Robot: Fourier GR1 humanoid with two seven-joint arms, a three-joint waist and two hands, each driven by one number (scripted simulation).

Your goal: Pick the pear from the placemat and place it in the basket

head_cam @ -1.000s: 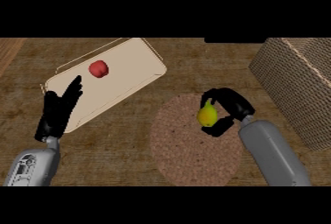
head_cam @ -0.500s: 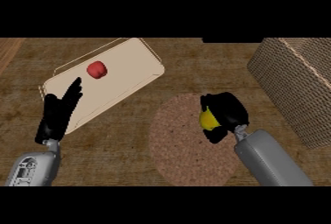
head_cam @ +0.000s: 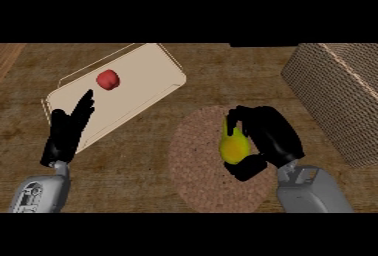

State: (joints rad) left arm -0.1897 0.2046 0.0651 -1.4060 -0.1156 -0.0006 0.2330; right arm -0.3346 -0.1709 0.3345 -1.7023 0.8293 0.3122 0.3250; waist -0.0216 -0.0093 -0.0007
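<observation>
Right hand [head_cam: 269, 137] fingers curl around the pear [head_cam: 233, 145] over the placemat [head_cam: 196, 170]; basket [head_cam: 336, 95] at the surface's right edge. Left hand [head_cam: 68, 131] open.

You see two matte grey forearms, smooth and rounded like metal casings. The left hand [head_cam: 68, 131] is all black, slim with long tapering fingers; the right hand [head_cam: 272, 137] is equally black and bulkier. Each wrist shows a lighter grey bracket, the left with dark recesses.
</observation>
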